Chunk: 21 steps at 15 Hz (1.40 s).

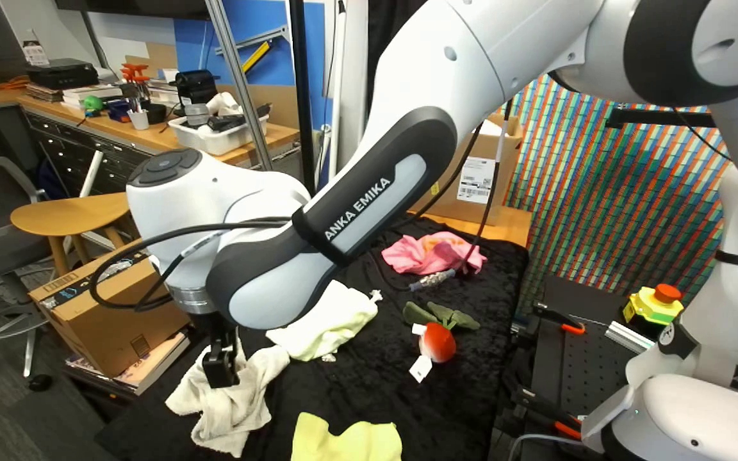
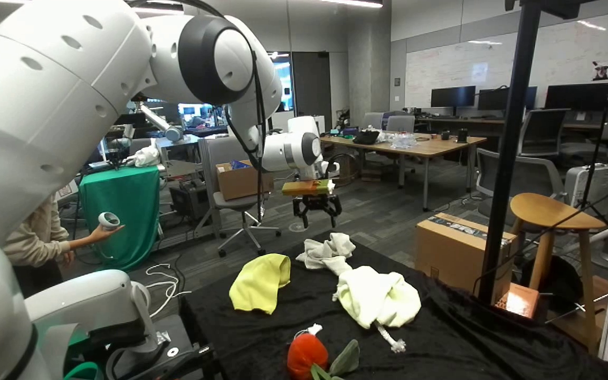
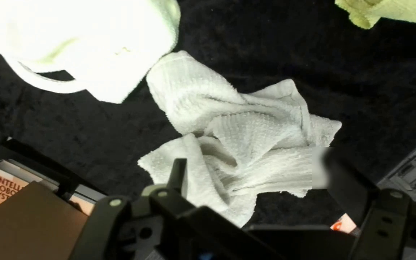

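My gripper (image 2: 320, 224) is open and empty, pointing down above a crumpled greyish-white cloth (image 2: 328, 250). In the wrist view the fingertips (image 3: 253, 160) are wide apart with the same cloth (image 3: 244, 144) below and between them. In an exterior view the gripper (image 1: 221, 378) overlaps the cloth (image 1: 234, 416); a gap shows between them in the opposite angle. A pale yellow-white cloth (image 1: 330, 320) lies beside it, with a white rope end showing. A yellow cloth (image 2: 262, 285), a pink cloth (image 1: 433, 253) and a red plush with green leaves (image 1: 437, 342) lie farther off.
A black velvet cover (image 1: 382, 378) lies over the table. A cardboard box (image 2: 462, 248) stands beside the table's edge, near a black post (image 2: 510, 148). A yellow-and-red stop button (image 1: 654, 304) sits by the robot base. A person's hand (image 2: 98, 235) holds a white controller.
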Each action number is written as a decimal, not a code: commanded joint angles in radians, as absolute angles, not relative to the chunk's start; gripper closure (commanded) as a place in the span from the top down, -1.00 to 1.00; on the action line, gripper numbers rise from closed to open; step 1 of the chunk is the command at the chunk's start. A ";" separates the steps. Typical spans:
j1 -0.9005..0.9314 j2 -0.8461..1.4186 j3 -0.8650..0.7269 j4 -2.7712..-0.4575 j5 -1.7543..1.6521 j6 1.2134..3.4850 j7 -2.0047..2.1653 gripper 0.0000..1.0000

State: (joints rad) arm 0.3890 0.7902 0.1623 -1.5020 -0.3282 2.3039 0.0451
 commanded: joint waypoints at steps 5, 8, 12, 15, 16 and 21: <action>0.440 0.930 0.155 -1.323 -0.277 2.284 0.028 1.00; 0.449 0.979 0.144 -1.263 -0.281 2.282 0.027 1.00; 0.455 1.046 0.122 -1.194 -0.287 2.270 0.027 1.00; 0.453 1.087 0.114 -1.155 -0.284 2.253 0.022 1.00; 0.451 1.097 0.113 -1.143 -0.282 2.245 0.017 1.00; 0.451 1.130 0.107 -1.086 -0.281 2.196 0.007 0.48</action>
